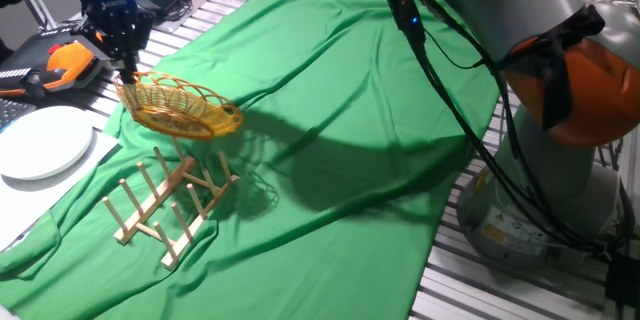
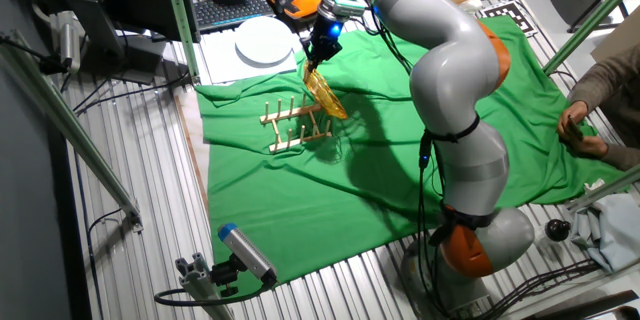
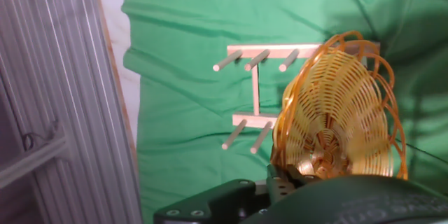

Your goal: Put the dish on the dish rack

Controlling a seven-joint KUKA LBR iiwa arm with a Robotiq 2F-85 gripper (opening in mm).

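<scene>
A black two-finger gripper (image 3: 294, 182) fills the hand view's lower edge, clamped on the rim of the golden-yellow woven wicker dish (image 3: 336, 115). The dish hangs tilted, nearly on edge, above the light wooden pegged dish rack (image 1: 170, 200) on green cloth (image 1: 350, 110). A white plate (image 1: 40, 142) sits beside, empty.

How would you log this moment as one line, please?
phase: carry | gripper: shut on wicker dish rim | dish: airborne, tilted, above wooden dish rack | rack: empty

No readable text, labels or numbers.
</scene>
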